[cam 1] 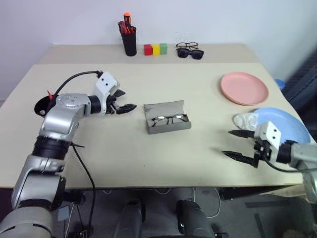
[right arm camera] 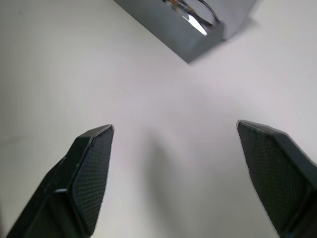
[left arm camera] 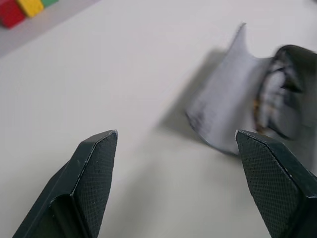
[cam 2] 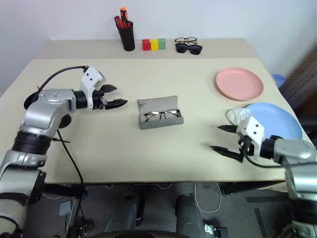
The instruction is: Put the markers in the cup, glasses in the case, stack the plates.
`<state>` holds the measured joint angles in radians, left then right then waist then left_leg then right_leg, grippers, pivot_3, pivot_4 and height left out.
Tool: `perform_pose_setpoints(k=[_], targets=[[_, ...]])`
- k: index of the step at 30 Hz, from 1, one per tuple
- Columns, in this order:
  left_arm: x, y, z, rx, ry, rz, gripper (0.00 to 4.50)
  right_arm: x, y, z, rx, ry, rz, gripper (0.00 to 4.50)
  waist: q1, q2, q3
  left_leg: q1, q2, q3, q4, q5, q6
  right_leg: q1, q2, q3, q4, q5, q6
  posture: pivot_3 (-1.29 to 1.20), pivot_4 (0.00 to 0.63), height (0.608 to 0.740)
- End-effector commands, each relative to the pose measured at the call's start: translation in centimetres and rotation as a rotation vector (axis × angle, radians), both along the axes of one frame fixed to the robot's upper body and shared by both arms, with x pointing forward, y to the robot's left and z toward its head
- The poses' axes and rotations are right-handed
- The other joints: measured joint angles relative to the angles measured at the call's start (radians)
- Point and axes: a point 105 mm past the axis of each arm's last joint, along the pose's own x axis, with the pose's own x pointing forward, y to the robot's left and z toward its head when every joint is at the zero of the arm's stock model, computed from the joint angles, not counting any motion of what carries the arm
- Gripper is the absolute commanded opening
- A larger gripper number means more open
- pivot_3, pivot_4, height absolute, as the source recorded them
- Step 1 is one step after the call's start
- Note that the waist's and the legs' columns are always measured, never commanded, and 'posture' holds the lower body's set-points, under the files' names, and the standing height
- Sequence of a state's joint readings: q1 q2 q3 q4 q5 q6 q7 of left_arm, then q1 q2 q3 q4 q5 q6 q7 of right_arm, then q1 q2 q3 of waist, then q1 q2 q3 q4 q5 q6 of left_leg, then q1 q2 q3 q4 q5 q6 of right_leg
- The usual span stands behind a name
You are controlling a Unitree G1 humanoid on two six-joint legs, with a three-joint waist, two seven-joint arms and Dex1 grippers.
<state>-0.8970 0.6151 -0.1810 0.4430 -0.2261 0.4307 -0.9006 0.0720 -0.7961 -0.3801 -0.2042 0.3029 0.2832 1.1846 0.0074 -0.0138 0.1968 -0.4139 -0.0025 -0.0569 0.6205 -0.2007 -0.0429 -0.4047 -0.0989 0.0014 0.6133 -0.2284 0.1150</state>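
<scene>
Beige tabletop (cam 1: 148, 148) against a pale wall: the grey case (cam 1: 167, 117) lies open at its centre with the wire-rimmed glasses (cam 1: 170, 119) already resting inside, lid (cam 1: 164, 107) still raised. That part of the task looks done apart from closing the lid.

At the left, the left gripper (cam 1: 126, 100) hovers above the table just beside the case, its 2 black fingers spread wide and holding nothing; it points toward the case, probably to shut the lid. At the table's front right, the right gripper (cam 1: 237, 144) hangs low over bare surface, its jaws also wide apart and empty, well apart from the case and close to the light blue plate (cam 1: 290, 124).

The 2 plates are not yet stacked: the salmon pink plate (cam 1: 244, 88) sits alone farther back on the right, the blue one nearer the front edge with a crumpled pale wrapper-like scrap (cam 1: 244, 120) at its rim. The right gripper's spot suggests the plates come next.

A black rim (cam 1: 40, 106) shows behind the left arm at the table's left edge, likely the cup; whether markers are inside it cannot be told.

Along the back stand a black pen holder (cam 1: 130, 43) with red and orange markers (cam 1: 127, 24), 3 coloured blocks (cam 1: 155, 49), and 2 spare pairs of eyewear (cam 1: 189, 50).
</scene>
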Motion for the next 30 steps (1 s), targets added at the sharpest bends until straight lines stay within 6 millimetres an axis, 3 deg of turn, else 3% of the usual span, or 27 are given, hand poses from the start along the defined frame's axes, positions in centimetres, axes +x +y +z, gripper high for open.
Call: perform_pose_setpoints(k=[1,7,15,23,30], targets=[[2.0,-0.4,0.7,0.085,-0.024,-0.038,3.02,-1.5,-0.7,1.7,-0.011,-0.073,-0.087,4.1,-0.003,-0.002,0.001,0.0,0.0,0.0,0.002,0.0,0.0,0.0,0.0,0.0,0.0,0.0,0.0,0.0,0.15,0.74],[4.5,-3.2,0.7,0.214,-0.048,-0.019,0.04,-2.8,-1.1,2.0,0.024,-0.097,-0.175,4.1,-0.003,-0.004,0.001,-0.013,0.0,0.0,0.009,-0.001,0.002,-0.005,-0.001,0.0,-0.003,0.001,0.0,0.0,0.15,0.74],[4.8,-6.1,-1.1,0.286,-0.044,-0.045,0.04,-2.4,-0.1,3.1,0.096,-0.174,-0.167,4.1,0.005,-0.005,0.002,-0.013,0.0,-0.001,0.008,-0.002,0.002,-0.006,0.0,-0.001,-0.002,0.001,0.001,0.0,0.15,0.74],[4.8,-6.6,-1.4,0.277,-0.037,-0.044,0.04,-1.1,0.9,4.5,0.135,-0.239,-0.131,4.1,0.005,-0.005,0.002,-0.013,0.0,-0.002,0.009,-0.002,0.002,-0.005,0.0,-0.001,-0.002,0.001,0.002,0.0,0.15,0.74],[2.8,-8.7,-1.7,0.145,0.119,-0.221,0.04,-0.6,1.5,4.5,0.141,-0.24,-0.117,4.1,0.006,-0.005,0.002,-0.014,-0.001,-0.002,0.01,-0.002,0.002,-0.005,0.0,-0.002,-0.002,0.003,-0.001,0.0,0.15,0.74]])
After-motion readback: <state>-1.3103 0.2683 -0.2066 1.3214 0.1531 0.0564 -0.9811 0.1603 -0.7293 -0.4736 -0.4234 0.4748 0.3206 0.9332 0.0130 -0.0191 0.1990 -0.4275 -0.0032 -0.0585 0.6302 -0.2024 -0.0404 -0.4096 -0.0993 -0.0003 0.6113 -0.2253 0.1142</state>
